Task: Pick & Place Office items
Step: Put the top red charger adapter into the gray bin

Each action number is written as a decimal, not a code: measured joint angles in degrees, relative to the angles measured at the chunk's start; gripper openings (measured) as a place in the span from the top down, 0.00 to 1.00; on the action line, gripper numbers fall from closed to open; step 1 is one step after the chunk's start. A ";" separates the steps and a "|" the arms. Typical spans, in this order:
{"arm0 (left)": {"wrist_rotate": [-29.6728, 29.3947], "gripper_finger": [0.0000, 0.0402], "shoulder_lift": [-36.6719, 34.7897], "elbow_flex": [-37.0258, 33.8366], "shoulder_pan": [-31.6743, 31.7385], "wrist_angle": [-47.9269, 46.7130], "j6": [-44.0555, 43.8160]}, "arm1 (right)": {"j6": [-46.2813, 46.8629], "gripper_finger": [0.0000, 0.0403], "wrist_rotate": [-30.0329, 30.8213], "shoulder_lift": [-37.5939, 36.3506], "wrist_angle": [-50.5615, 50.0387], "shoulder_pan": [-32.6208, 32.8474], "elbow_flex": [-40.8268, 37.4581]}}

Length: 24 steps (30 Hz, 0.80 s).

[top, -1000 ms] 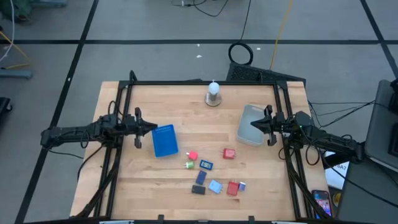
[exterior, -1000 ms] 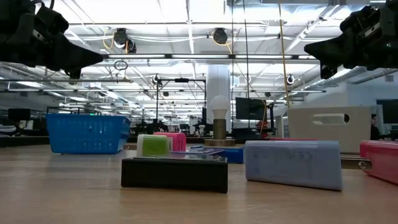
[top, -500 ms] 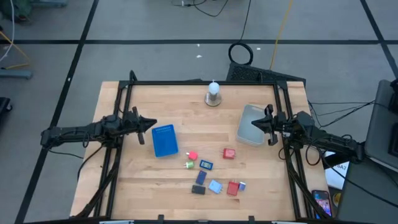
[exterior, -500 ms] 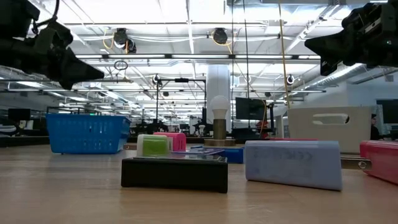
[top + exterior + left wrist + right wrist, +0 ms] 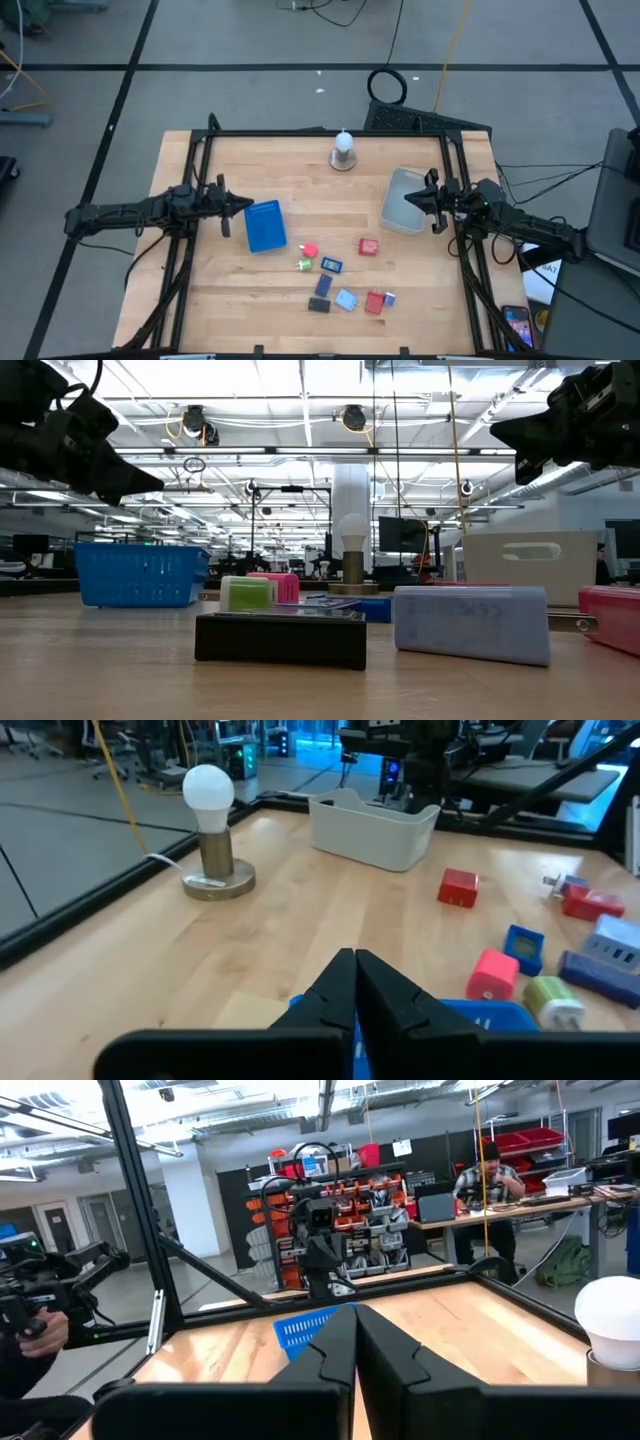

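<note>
1. Overhead, the counter (image 5: pixel 300 160) is a pale wooden butcher-block top inside a black frame, standing on a grey floor crossed by dark lines
2. Both arms hang above it with nothing held: the left claw (image 5: pixel 246 205) is closed at the left side, just over the edge of the blue tray (image 5: pixel 264 226); the right claw (image 5: pixel 408 197) is closed too, over the white bin (image 5: pixel 400 192) on the right
3. The office items (image 5: pixel 340 272) lie scattered on the bare wood toward the front middle, between the tray and the bin: red, pink, green, blue and black pieces, near one another
4. A white light bulb on a round metal base (image 5: pixel 343 150) stands near the far edge
5. Beyond the counter the room is a wide workshop with strip lights, and a person (image 5: pixel 492 1175) sits at a desk well back
</note>
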 joint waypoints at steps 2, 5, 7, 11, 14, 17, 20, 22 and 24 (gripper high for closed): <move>0.00 0.96 0.00 0.00 0.00 0.03 0.90 | -0.01 1.00 0.02 0.00 0.00 0.00 0.00; 0.02 0.96 0.00 0.00 0.00 0.04 0.99 | -0.01 1.00 -0.03 0.00 -0.04 0.00 -0.02; 0.00 0.97 0.00 0.00 0.00 0.08 1.78 | -0.13 1.00 -0.03 0.02 -0.29 0.00 0.00; 0.39 0.99 0.00 -0.02 0.00 0.32 2.99 | 0.17 1.00 1.20 0.04 -0.09 0.02 -0.01; 0.56 0.97 0.00 -0.02 0.00 0.38 2.17 | -2.26 1.00 2.88 0.25 0.94 0.02 0.00; 0.31 0.97 0.00 -0.02 0.00 0.03 2.13 | -1.73 1.00 4.62 0.96 4.71 0.01 -0.02; 0.23 0.98 0.00 -0.02 0.00 0.00 1.24 | -1.52 1.00 4.45 2.15 6.48 0.02 -0.02; 1.61 0.99 -0.02 -0.02 0.01 -0.11 0.28 | -2.17 1.00 4.48 3.10 6.38 0.02 0.00; 4.57 0.99 -0.02 -0.02 0.00 -0.32 0.45 | -3.05 1.00 4.48 4.24 6.47 0.02 -0.01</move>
